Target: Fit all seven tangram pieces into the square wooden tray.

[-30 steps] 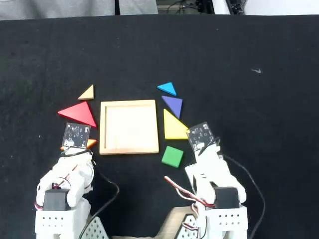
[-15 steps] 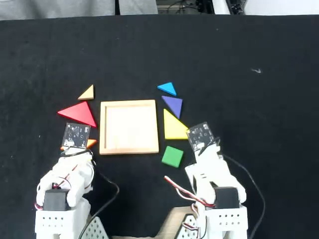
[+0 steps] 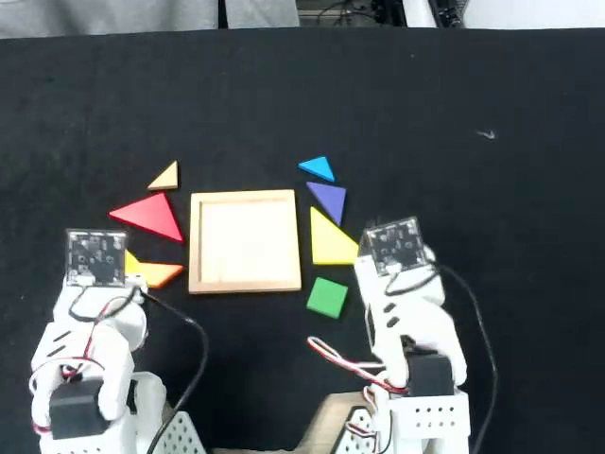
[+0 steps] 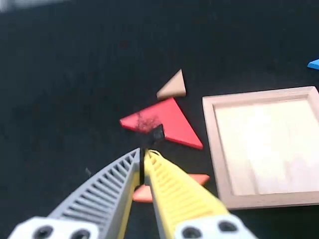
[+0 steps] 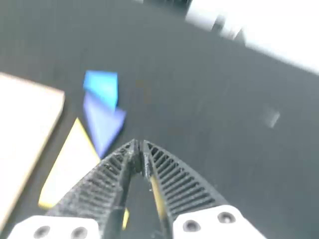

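The square wooden tray (image 3: 194, 241) lies empty. The large red triangle (image 3: 149, 216) sits by the clenched, empty left gripper (image 4: 144, 153), the large yellow triangle (image 3: 328, 238) by the clenched, empty right gripper (image 5: 138, 147), likely dividing work by side.

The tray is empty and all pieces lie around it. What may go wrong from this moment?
1. The blue triangle, purple piece and yellow triangle lie close together; gripping one may push its neighbours.
2. The orange piece lies partly below the left gripper and close to the tray wall, so there may be little room to grip it.
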Tool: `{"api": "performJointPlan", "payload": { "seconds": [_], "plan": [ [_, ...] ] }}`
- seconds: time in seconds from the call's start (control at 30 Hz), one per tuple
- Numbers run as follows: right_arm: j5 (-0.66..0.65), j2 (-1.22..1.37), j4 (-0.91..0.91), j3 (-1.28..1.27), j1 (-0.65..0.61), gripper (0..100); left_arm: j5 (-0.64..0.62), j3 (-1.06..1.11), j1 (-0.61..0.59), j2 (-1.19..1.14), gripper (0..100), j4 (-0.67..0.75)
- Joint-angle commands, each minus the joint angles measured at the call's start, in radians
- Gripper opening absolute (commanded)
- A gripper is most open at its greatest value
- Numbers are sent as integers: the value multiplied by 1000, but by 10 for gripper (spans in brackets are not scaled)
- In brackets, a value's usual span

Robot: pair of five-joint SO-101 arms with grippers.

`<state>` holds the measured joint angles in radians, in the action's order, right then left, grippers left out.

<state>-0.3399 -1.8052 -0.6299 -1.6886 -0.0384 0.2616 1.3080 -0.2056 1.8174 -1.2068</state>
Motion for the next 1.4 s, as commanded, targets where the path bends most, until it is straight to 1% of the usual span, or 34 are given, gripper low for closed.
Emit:
{"api": "performJointPlan", "payload": {
  "seconds": [0.0, 0.1, 0.17, 0.27, 0.37, 0.47, 0.57, 0.6, 0.67, 0.77, 0.83, 0.97, 1.0, 1.13, 1.23, 1.37],
  "plan": [
    [-3, -90, 126, 4, 6, 16, 114, -119, 13, 6, 34, 26],
    [-2, -90, 91, 5, 9, 16, 114, -160, 15, 6, 31, 29],
    [-2, -90, 51, 10, 9, 16, 109, -179, 10, 5, 30, 55],
    [-2, -90, 9, 5, 5, 16, 55, -232, 8, -3, 33, 74],
    [-2, -90, -57, 4, 3, 16, 44, -297, 16, -66, 34, 78],
    [-2, -90, -74, 4, 8, 16, 43, -372, 15, -285, 34, 72],
    [-2, -88, -95, 4, 6, 16, 34, -490, 15, -600, 34, 26],
    [-2, -88, -106, 4, 6, 16, 9, -541, 15, -697, 34, -2],
    [-2, -88, -126, 4, 5, 16, -80, -654, 15, -868, 34, -60],
    [-2, -88, -133, 4, 5, 16, -221, -796, 18, -1039, 40, -115],
    [-2, -88, -138, 4, 5, 16, -318, -857, 24, -1109, 95, -130],
    [-2, -88, -138, 4, 5, 16, -494, -883, 35, -1201, 277, -173],
    [-2, -88, -138, 4, 5, 16, -522, -883, 35, -1223, 285, -169],
    [-2, -88, -140, 4, 3, 16, -603, -903, 35, -1352, 268, -84],
    [-2, -88, -147, 4, 3, 15, -695, -924, 36, -1475, 267, -15],
    [-5, -88, -158, 4, 3, 15, -822, -987, 42, -1659, 267, 26]
  ]
}}
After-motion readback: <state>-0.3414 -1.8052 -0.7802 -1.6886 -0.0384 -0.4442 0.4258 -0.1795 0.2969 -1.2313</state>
